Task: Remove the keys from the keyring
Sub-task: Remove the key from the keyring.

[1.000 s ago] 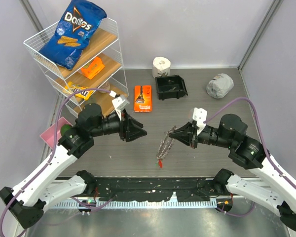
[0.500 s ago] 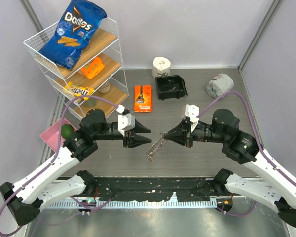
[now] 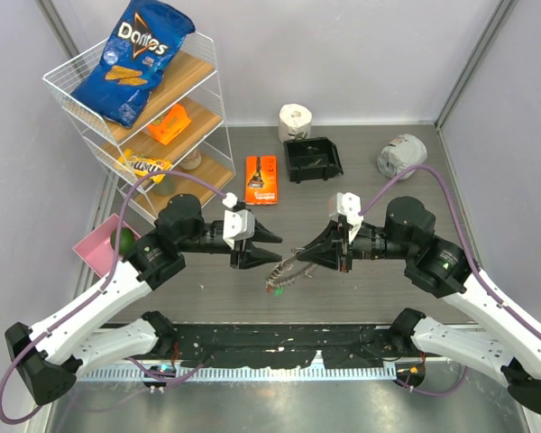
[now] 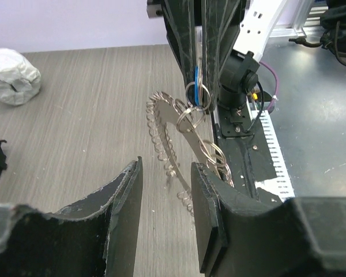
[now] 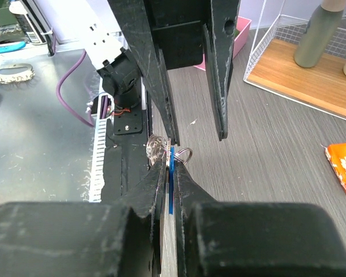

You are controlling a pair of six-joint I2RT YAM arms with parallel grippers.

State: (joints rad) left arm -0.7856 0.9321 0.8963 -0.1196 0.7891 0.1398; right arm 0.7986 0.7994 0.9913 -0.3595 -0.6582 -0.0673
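Observation:
My right gripper is shut on the blue plastic head of a key and holds it above the table. The keyring, a thin silver loop fringed with small metal pieces, dangles from that key. In the left wrist view the keyring hangs from the right gripper, and its lower edge hangs beyond my left fingertips. My left gripper is open, both fingers short of the ring, not closed on it. A small red piece hangs lowest.
A wire shelf with a Doritos bag stands at the back left. An orange packet, a black bin, a paper roll and a grey wad lie behind. A pink tray sits left.
Both grippers have moved toward each other. My right gripper carried the keyring left; my left gripper came right, its open fingers now short of the ring.

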